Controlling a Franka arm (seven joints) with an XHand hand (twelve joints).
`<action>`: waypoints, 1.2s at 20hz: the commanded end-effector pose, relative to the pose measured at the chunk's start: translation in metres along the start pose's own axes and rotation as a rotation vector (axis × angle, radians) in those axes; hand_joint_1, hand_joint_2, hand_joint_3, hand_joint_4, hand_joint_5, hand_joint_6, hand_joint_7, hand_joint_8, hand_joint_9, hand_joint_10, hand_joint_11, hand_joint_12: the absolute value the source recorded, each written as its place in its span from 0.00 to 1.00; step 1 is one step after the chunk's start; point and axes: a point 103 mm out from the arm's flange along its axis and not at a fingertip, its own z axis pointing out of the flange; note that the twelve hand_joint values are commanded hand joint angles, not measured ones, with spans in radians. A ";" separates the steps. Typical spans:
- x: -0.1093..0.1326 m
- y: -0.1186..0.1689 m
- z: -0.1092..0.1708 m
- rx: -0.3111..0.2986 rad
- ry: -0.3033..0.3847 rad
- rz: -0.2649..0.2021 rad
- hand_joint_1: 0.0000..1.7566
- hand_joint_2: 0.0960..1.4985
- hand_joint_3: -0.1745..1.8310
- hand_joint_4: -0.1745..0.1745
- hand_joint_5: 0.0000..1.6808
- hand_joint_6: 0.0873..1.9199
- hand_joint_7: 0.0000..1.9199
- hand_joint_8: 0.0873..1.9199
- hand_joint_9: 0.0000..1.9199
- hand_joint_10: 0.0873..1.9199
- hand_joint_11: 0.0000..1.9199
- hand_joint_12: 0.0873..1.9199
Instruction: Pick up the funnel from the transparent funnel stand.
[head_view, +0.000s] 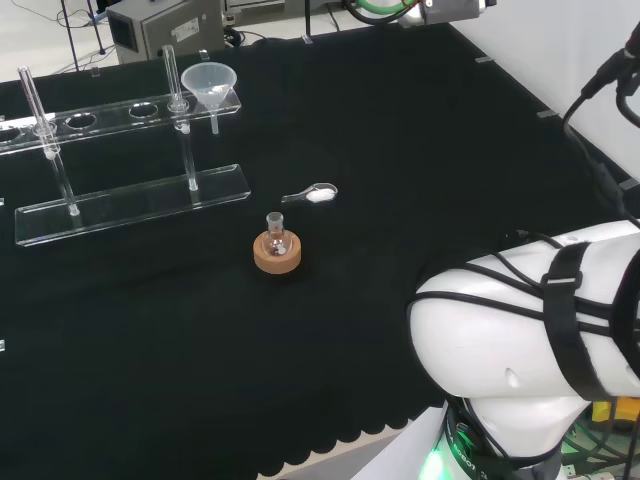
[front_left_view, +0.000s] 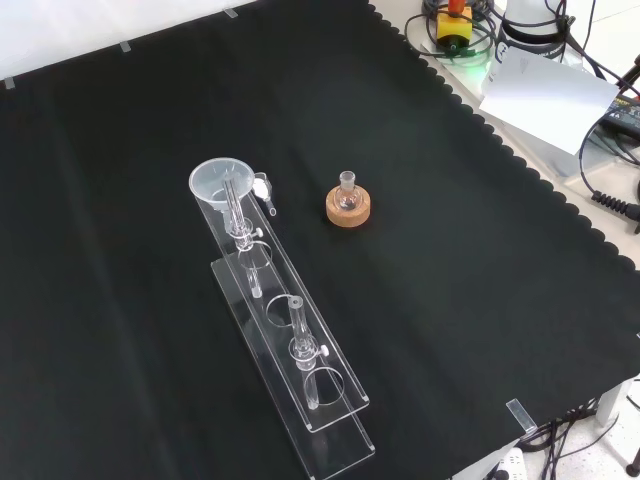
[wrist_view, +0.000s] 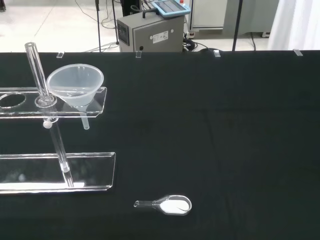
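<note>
We see the funnel (head_view: 209, 85) seated upright in the end hole of the transparent funnel stand (head_view: 130, 205), its stem hanging below the upper shelf. We can't tell the hand's state or its offset from the funnel. Spoon (head_view: 313, 194) with white powder and small flask (head_view: 276, 232) on cork ring (head_view: 277, 252) sit nearby.

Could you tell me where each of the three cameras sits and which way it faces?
Head view: behind and above the arm's base, facing the bench; a white arm link shows at the right.
Front view: opposite, looking down on the funnel stand.
Wrist view: at the wrist, facing the funnel and a spoon of white powder.
Head and front views share the small flask on its cork ring.
</note>
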 end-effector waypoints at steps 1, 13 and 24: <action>0.007 0.009 0.009 0.017 -0.015 0.017 0.00 0.77 0.29 0.56 0.14 0.00 0.02 0.23 0.10 0.28 0.04 0.69; -0.005 0.057 0.037 0.057 -0.022 0.042 0.00 0.78 0.29 0.56 0.14 0.00 0.02 0.23 0.10 0.28 0.04 0.69; 0.011 0.154 0.071 0.088 -0.015 -0.036 0.00 0.78 0.28 0.55 0.14 0.00 0.03 0.23 0.11 0.28 0.04 0.69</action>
